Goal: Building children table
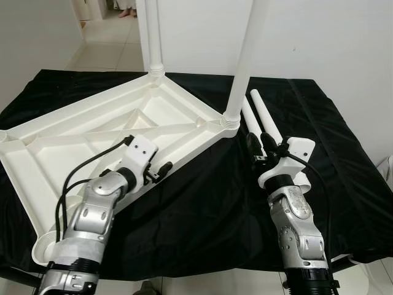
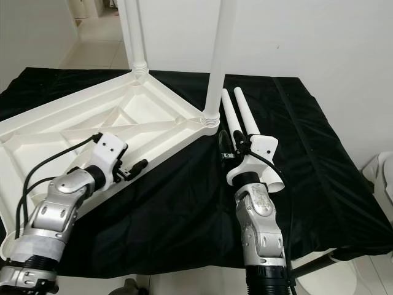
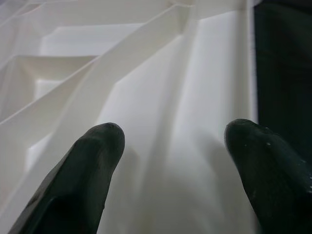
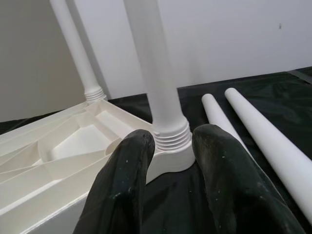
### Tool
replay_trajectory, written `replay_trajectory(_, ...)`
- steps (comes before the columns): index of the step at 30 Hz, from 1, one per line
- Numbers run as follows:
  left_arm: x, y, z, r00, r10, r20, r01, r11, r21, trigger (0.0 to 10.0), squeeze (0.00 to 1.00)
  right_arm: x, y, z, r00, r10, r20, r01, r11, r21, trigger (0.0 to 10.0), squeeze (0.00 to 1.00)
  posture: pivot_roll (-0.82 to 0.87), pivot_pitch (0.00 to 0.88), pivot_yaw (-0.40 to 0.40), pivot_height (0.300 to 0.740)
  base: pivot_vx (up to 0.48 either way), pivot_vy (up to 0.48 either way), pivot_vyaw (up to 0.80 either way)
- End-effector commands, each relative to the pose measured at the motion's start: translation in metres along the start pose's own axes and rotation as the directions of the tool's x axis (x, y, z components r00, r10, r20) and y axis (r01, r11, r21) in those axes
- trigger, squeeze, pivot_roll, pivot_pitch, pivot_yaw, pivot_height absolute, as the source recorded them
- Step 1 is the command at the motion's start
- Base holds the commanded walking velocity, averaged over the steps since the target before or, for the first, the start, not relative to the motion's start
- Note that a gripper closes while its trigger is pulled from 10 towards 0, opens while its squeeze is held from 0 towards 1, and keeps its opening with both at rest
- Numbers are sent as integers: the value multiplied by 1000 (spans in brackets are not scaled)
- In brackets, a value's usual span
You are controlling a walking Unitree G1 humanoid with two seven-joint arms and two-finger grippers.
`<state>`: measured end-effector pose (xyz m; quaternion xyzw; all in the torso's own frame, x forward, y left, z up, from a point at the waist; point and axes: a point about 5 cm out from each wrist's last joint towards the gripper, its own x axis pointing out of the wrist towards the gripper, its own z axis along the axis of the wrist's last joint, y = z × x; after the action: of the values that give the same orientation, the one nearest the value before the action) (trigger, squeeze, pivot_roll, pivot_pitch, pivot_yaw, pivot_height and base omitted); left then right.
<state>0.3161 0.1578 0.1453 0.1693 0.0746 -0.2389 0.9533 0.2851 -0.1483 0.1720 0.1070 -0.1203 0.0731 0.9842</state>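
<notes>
Tabletop lies upside down on the black-draped counter, two legs already standing in its far corner sockets: far leg and near leg. Two loose legs lie just ahead of the right pincer, which hovers low over the cloth with fingers slightly apart, gripping nothing. Left pincer is open over the tabletop's near rim, fingertips spread above the ribbed underside. Likely step: pick up a loose leg. Advise the right pincer to open wider, close mid-shaft where the leg balances, lift clear of its twin, then let the left pincer steady the tabletop while seating it in an empty near socket.
</notes>
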Motion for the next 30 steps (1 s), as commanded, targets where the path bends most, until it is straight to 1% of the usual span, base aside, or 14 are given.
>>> replay_trajectory(1, -4, 4, -8, 999, 22, -32, -22, 1000, -19, 10000, 0, 2, 0, 1, 1000, -2, 12, 2, 1000, 1, 10000, 0, 76, 10, 5, 740, 0, 0, 0)
replay_trajectory(2, -10, 10, -11, 999, 28, -33, -30, 998, -53, 10000, 0, 2, 2, 1, 1000, 3, 12, -3, 1000, 3, 10000, 0, 78, 7, 0, 740, 0, 0, 0)
replay_trajectory(4, -10, 10, -11, 999, 28, -33, -30, 998, -53, 10000, 0, 2, 2, 1, 1000, 3, 12, -3, 1000, 3, 10000, 0, 78, 7, 0, 740, 0, 0, 0)
replay_trajectory(6, -16, 15, -15, 999, 31, -42, -34, 996, -81, 10000, 0, 3, 2, 0, 1000, 9, 10, -9, 1000, 3, 10000, 0, 84, 6, -8, 740, 0, 0, 0)
replay_trajectory(11, -18, 17, -17, 998, 34, -51, -38, 995, -87, 10000, 0, 3, 2, 0, 1000, 11, 8, -11, 1000, 3, 10000, 0, 84, 6, -8, 740, 0, 0, 0)
replay_trajectory(12, -21, 18, -22, 996, 37, -76, -43, 995, -91, 10000, 0, 4, 3, -1, 1000, 19, 7, -19, 1000, 2, 10000, 0, 87, 5, -10, 740, 0, 0, 0)
replay_trajectory(15, -23, 19, -26, 994, 37, -101, -46, 995, -92, 10000, 0, 4, 3, -1, 1000, 24, 5, -24, 1000, 2, 10000, 0, 89, 5, -15, 740, 0, 0, 0)
replay_trajectory(16, -26, 20, -35, 987, 28, -155, -42, 995, -87, 10000, 0, 5, 4, -1, 999, 32, 3, -32, 999, 1, 10000, 0, 89, 5, -17, 740, 0, 0, 0)
replay_trajectory(19, -26, 20, -35, 987, 28, -155, -42, 995, -87, 10000, 0, 5, 4, -1, 999, 32, 3, -32, 999, 1, 10000, 0, 89, 5, -17, 740, 0, 0, 0)
replay_trajectory(21, -28, 19, -41, 980, 15, -198, -30, 997, -74, 10000, 0, 4, 4, -1, 999, 35, 1, -35, 999, -3, 10000, 0, 87, 7, -17, 740, 0, 0, 0)
replay_trajectory(23, -28, 19, -41, 980, 15, -198, -30, 997, -74, 10000, 0, 4, 4, -1, 999, 35, 1, -35, 999, -3, 10000, 0, 87, 7, -17, 740, 0, 0, 0)
replay_trajectory(25, -28, 19, -43, 974, 3, -227, -18, 998, -64, 10000, 0, 5, 3, -1, 999, 36, 0, -36, 999, -6, 10000, 0, 85, 10, -16, 740, 0, 0, 0)
replay_trajectory(28, -27, 17, -43, 972, -7, -237, -7, 998, -57, 10000, 0, 5, 3, -1, 999, 37, 1, -37, 999, -7, 10000, 0, 84, 12, -16, 740, 0, 0, 0)
replay_trajectory(30, -22, 14, -40, 969, -34, -245, 24, 999, -43, 8078, 0, 6, 4, 0, 999, 37, 2, -37, 999, -10, 10000, 0, 82, 15, -14, 740, 0, 0, 0)
